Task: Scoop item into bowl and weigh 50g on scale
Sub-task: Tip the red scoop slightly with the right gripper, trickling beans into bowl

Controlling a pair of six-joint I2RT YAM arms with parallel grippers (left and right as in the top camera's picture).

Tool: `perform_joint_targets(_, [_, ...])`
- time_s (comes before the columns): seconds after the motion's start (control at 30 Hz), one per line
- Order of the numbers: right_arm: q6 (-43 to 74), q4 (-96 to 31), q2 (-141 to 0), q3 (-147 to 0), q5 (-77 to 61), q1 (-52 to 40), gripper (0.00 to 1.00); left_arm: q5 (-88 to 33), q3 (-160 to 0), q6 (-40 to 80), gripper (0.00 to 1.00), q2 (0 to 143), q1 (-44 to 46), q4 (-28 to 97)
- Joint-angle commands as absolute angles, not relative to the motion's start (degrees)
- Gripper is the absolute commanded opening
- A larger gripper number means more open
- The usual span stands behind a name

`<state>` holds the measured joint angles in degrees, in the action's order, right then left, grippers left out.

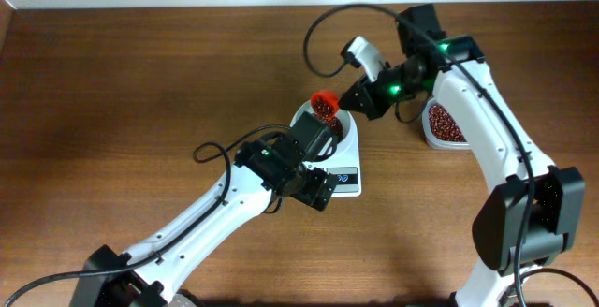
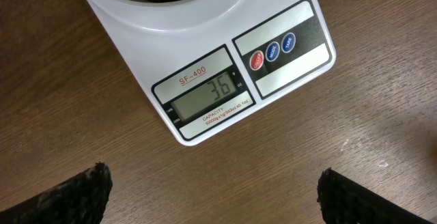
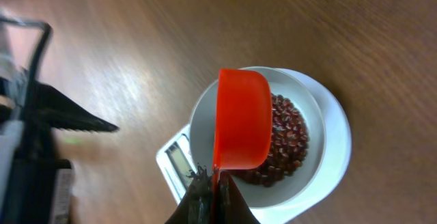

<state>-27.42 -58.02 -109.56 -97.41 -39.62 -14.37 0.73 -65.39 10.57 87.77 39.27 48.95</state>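
Observation:
The white scale [image 2: 273, 67] stands mid-table; its display [image 2: 208, 95] reads 36. It also shows in the overhead view [image 1: 344, 178]. The white bowl [image 3: 201, 125] sits on it with red-brown beans [image 3: 290, 138] inside. My right gripper [image 3: 214, 183] is shut on the handle of an orange scoop [image 3: 240, 118], held tilted over the bowl; the scoop shows beans in the overhead view [image 1: 324, 105]. My left gripper [image 2: 212, 197] is open and empty, hovering over the wood in front of the scale.
A clear plastic container [image 1: 444, 124] with more beans stands to the right of the scale, under the right arm. A black cable [image 1: 211, 151] runs along the left arm and loops by its wrist.

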Motion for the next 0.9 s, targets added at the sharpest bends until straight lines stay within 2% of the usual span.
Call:
perform_joint_targets(0.0, [-31.6,-57.8,-107.1,-98.8,-32.9,-15.6,0.04,1.3,-66.5,11.3,0.99,88.2,39.3,48.9])
perform_joint_targets(0.87, [-31.6,-54.9,-107.1,-98.8,-32.5,-15.6,0.04,1.3,-66.5,11.3,0.99,88.2,39.3,48.9])
